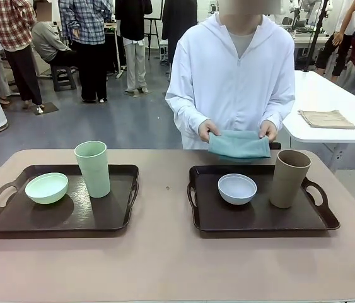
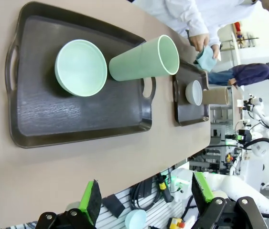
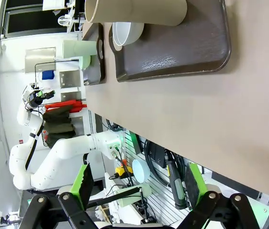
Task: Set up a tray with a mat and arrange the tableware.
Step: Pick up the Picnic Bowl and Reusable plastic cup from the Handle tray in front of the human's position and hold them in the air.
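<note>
Two dark brown trays rest on the table. The left tray [image 1: 13,221] carries a pale green bowl [image 1: 46,187] and a tall pale green cup [image 1: 93,168]. On the right tray [image 1: 259,221] are a small white bowl [image 1: 237,188] and a tall brown cup [image 1: 289,178]. Behind the right tray, the person holds a folded teal mat [image 1: 239,144] in both hands. My left gripper [image 2: 146,202] hangs open off the table's near edge, with the green bowl [image 2: 80,67] and green cup [image 2: 144,59] ahead. My right gripper [image 3: 139,186] is open too, back from the right tray [image 3: 172,57].
A folded beige cloth [image 1: 326,118] lies on a white table at the back right. Several people stand in the background. Bare tabletop [image 1: 164,252] runs between the trays and along the near edge.
</note>
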{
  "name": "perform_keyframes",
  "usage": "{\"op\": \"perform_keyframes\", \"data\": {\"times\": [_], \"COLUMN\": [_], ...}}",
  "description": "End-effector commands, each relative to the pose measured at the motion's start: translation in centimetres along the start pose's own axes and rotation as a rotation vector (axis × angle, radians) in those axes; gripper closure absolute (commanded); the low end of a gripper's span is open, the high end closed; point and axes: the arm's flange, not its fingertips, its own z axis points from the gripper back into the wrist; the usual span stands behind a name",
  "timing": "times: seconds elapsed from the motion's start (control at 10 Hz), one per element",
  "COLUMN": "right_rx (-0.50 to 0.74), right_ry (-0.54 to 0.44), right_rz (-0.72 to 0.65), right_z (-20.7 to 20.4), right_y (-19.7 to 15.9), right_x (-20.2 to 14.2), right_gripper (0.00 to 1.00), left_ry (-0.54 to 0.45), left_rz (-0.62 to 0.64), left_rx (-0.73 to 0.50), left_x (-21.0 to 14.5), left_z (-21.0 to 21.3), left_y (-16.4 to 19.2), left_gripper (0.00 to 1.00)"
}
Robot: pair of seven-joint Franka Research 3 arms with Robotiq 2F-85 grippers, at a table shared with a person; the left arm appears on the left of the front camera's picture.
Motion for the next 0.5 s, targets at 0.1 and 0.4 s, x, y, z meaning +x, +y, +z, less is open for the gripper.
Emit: {"op": "perform_keyframes", "data": {"times": [0.1, 0.4], "right_rx": [0.006, 0.006], "right_ry": [-0.006, -0.006], "right_rz": [-0.003, -0.003], "right_z": [0.03, 0.03], "right_y": [-0.03, -0.03], "right_x": [0.05, 0.05], "right_gripper": [0.00, 0.00], "left_ry": [0.005, 0.005], "left_rz": [-0.009, -0.009], "left_rx": [-0.005, -0.005], "left_x": [-0.05, -0.05], "left_z": [0.12, 0.12], "left_y": [0.21, 0.21], "left_gripper": [0.00, 0.00]}}
